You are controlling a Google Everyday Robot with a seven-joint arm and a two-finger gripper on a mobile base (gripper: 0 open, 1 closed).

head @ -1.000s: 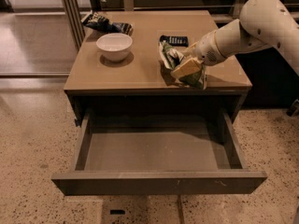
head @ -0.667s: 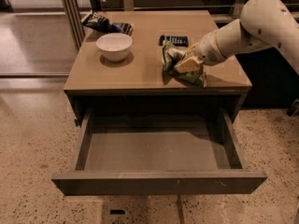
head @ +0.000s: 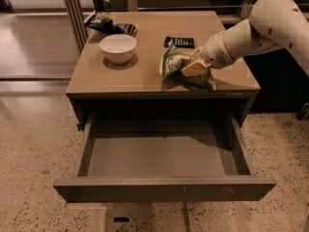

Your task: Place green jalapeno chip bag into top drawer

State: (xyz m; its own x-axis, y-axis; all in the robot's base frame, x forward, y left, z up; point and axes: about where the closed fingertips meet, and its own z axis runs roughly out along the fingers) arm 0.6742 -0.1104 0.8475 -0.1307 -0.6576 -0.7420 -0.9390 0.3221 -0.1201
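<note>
The green jalapeno chip bag [head: 172, 65] is a wrinkly green and white foil bag near the front right of the tan table [head: 96, 79]. My gripper [head: 192, 68] comes in from the right on a white arm and is shut on the green jalapeno chip bag, which looks tilted and lifted slightly off the tabletop. The top drawer [head: 164, 187] is pulled fully open below the table's front edge, its grey-brown inside bare.
A white bowl [head: 118, 48] sits at the table's left. A dark blue and black snack bag [head: 108, 24] lies at the back left. A small dark flat object [head: 180, 42] lies at the back middle. Speckled floor surrounds the table.
The gripper has hardly moved, but the chip bag's left side reaches a little further left and the bag now stands more upright. The drawer, the bowl and the other items have not moved.
</note>
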